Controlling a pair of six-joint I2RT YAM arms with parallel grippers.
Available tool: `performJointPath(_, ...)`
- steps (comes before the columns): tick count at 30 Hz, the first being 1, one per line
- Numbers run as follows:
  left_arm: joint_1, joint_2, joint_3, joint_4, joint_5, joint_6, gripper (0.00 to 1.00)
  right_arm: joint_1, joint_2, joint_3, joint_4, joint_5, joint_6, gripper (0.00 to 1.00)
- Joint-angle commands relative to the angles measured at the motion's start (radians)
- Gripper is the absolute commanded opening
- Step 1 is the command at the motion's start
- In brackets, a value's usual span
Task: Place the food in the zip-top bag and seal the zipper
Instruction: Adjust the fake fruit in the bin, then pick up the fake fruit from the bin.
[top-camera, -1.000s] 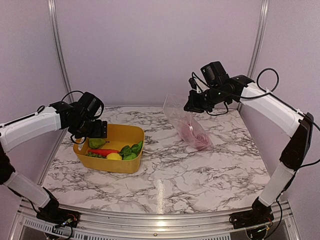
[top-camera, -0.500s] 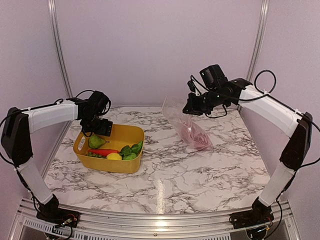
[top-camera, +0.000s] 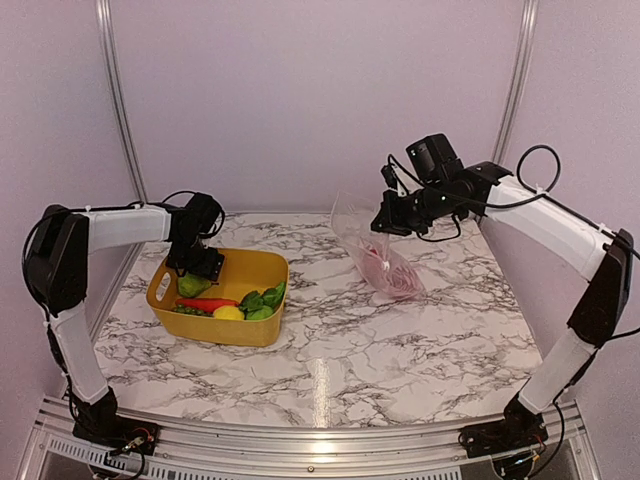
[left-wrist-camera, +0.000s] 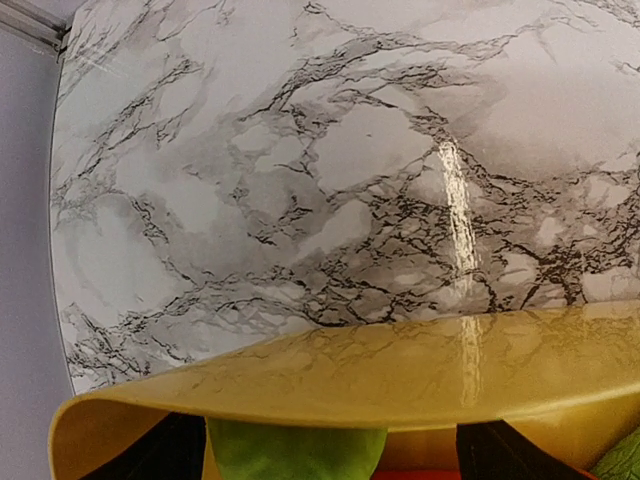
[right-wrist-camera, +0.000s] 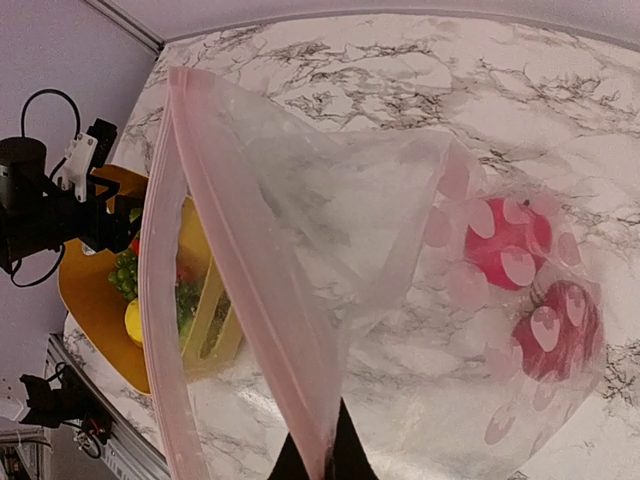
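Pincers: your right pincer (right-wrist-camera: 322, 455) is clamped on the pink zipper strip (right-wrist-camera: 245, 255) of one clear crinkly zip-top bag (right-wrist-camera: 350, 190), two red round toy fruits (right-wrist-camera: 495, 240) inside. Your left pincer (left-wrist-camera: 335, 455) gapes around one green toy pear (left-wrist-camera: 290, 450) in the yellow plastic basket (left-wrist-camera: 300, 370) on the marble surface (left-wrist-camera: 300, 150).

Bright, even overhead light, faint soft shadows. Vertical glare streak on the white marble-pattern tabletop (top-camera: 320, 375). In left wrist view it runs onto the glossy yellow plastic basket (left-wrist-camera: 400, 370), whose rim is close and soft-focus. Clear crinkly plastic bag (right-wrist-camera: 330, 230) hazes what's behind it. Right wrist edges bow.
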Motion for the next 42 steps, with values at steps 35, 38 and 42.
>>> performJointPath(35,-0.027,-0.078,-0.131,0.158,0.066,0.141,0.90,-0.051,-0.055,-0.060,0.021,-0.023,-0.012,0.03)
performJointPath(38,-0.028,-0.060,-0.130,0.218,0.093,0.184,0.91,-0.056,-0.063,-0.070,0.016,-0.024,-0.013,0.03)
performJointPath(42,-0.031,-0.028,-0.121,0.249,0.112,0.211,0.91,-0.060,-0.062,-0.069,0.008,-0.026,-0.016,0.03)
